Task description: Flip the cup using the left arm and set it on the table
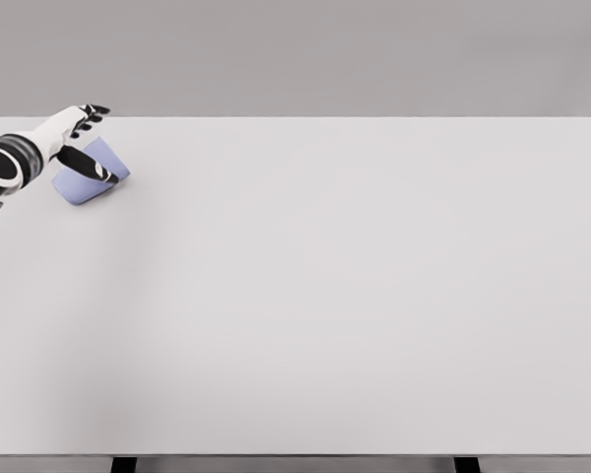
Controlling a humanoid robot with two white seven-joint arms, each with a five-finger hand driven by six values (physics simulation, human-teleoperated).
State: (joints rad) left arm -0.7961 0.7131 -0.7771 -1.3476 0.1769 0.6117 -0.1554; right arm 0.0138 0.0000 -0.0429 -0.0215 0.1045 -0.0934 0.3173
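While the left hand (77, 138) reached in from the far left edge of the head view, its fingers were open above a pale blue cup (91, 174), thumb (83, 164) lying dark across the cup's side and the other fingertips (95, 113) showing just beyond it. The cup sat tucked under and slightly in front of the palm, tilted rather than upright, resting on the white table (355, 296). Which end was the rim was also unclear.

By my judgement the flip had not begun, since the cup lay on the table, not yet grasped. The risks followed from that. The thumb and fingers had yet to close on the cup, and once they did, a wrist rotation could let the smooth cup slide or spin out between them. The hand was working close to the table's far left corner, so a cup that slipped could roll off either nearby edge. Releasing while the cup was leaning would probably tip it onto its side.

The right arm did not appear.
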